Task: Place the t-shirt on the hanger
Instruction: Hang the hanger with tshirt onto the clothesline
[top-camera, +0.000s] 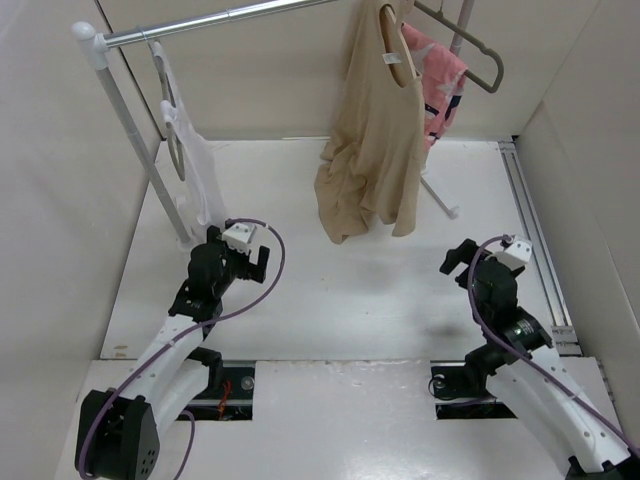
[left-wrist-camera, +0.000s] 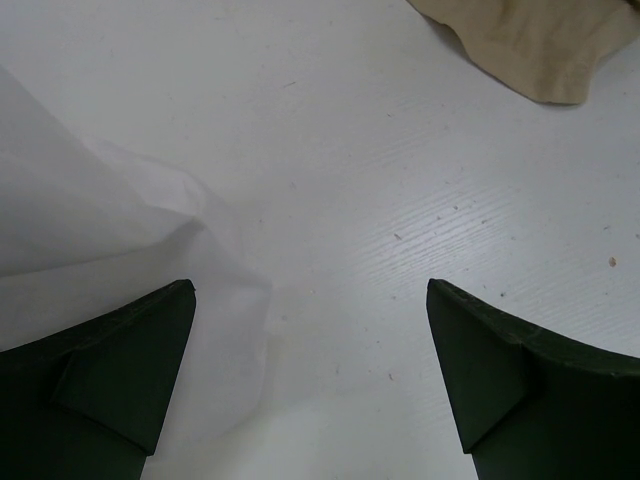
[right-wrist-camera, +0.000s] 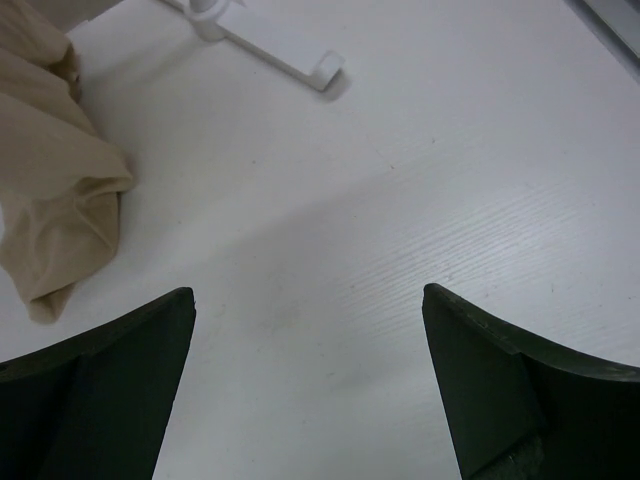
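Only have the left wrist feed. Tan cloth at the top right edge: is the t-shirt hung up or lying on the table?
Observer: Hung up. The t-shirt hangs from the hanger on the rail.
Operator: Right pincer?
Observer: The right pincer is open and empty, over bare table to the right of the shirt.
Operator: Anything behind the shirt?
Observer: A pink patterned garment hangs just behind it, next to a dark grey hanger.

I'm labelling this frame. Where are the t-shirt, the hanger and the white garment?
t-shirt (top-camera: 372, 150): top view, middle of the hanging body.
hanger (top-camera: 398, 58): top view, arm showing in the neck opening.
white garment (top-camera: 197, 165): top view, middle of the hanging cloth.
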